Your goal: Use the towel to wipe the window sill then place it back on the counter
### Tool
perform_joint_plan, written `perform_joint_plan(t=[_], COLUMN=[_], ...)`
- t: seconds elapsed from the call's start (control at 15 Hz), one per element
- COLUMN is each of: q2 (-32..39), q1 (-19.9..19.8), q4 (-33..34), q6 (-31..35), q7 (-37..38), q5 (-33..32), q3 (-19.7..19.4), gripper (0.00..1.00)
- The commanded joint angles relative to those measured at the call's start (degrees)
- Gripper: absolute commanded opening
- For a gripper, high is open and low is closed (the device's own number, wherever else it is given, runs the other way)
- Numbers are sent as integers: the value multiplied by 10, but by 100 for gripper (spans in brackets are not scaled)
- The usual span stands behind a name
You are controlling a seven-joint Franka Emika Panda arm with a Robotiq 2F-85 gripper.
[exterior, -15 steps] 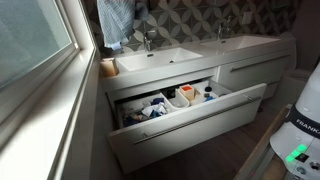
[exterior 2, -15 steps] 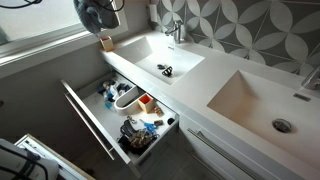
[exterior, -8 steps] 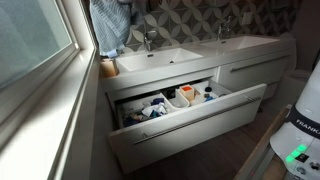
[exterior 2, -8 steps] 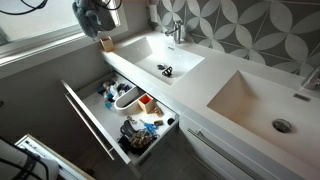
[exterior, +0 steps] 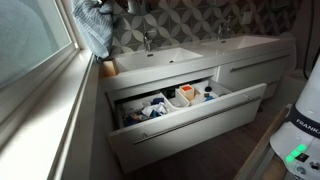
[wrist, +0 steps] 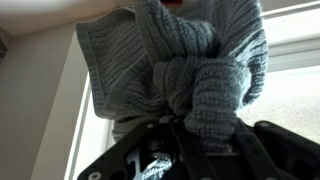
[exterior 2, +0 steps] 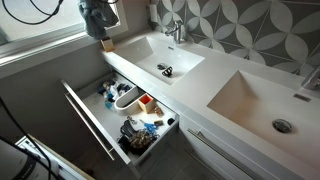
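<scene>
The grey-blue knitted towel (exterior: pixel 95 25) hangs in the air above the left end of the counter (exterior: pixel 205 52), next to the window. In the wrist view the towel (wrist: pixel 170 60) fills most of the picture, bunched in a thick fold. My gripper (wrist: pixel 195 128) is shut on that fold. The pale window sill (exterior: pixel 45 115) runs along the frosted pane below and beside the towel, and it also shows in an exterior view as the window sill (exterior 2: pixel 40 55). There the towel (exterior 2: pixel 95 14) hangs over the corner where the sill meets the counter (exterior 2: pixel 215 85).
A small tan block (exterior: pixel 108 68) sits on the counter's end by the window. Under the counter a drawer (exterior: pixel 185 108) stands pulled out, full of toiletries. Chrome faucets (exterior: pixel 148 40) rise behind the basins. A small dark item (exterior 2: pixel 165 70) lies in the near basin.
The towel, held in my gripper, has moved away from the faucet wall toward the window. Nothing else has shifted.
</scene>
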Motion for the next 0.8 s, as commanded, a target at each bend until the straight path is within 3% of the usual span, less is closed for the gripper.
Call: perform_joint_plan(t=[0.0, 0.4, 0.73], q2=[68, 152, 193], q1=[10, 1, -12], q4=[62, 122, 171], q6=[43, -2, -155], q7=[19, 13, 4], q5=[-53, -72, -59], q3=[18, 66, 96], gripper=[7, 7, 7])
